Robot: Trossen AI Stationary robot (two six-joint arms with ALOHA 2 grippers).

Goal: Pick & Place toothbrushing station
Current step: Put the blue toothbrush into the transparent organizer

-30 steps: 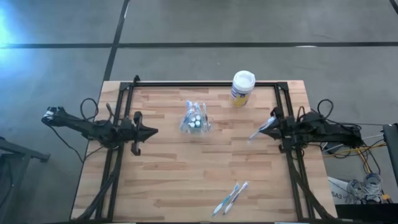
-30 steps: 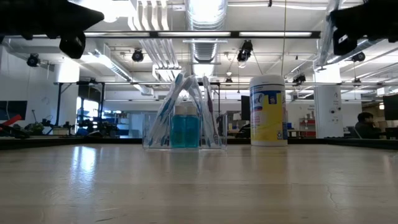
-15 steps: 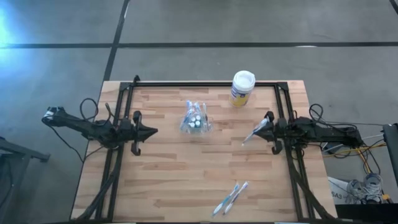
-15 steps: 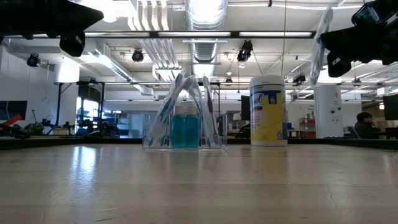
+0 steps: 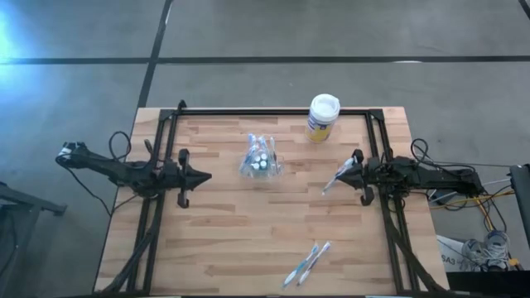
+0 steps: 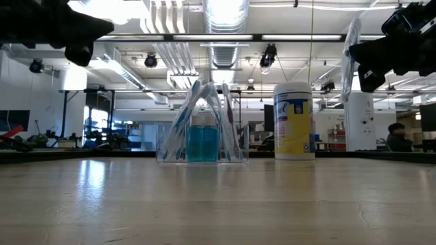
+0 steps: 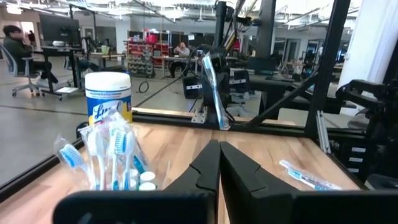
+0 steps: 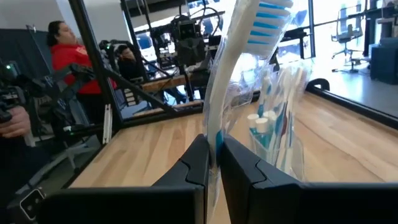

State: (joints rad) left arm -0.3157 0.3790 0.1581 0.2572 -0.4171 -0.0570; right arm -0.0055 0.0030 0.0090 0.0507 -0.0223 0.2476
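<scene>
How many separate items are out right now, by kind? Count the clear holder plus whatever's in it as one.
clear holder, with contents: 1
white-lidded canister: 1
loose toothbrushes lying flat: 2
held toothbrush, in the right gripper: 1
Total: 5

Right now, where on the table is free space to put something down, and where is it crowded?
Free: the wood between the clear holder and the loose toothbrushes, and the near left corner. Crowded: the far edge, around the holder and canister. The right tool holds a wrapped toothbrush above the right side.
</scene>
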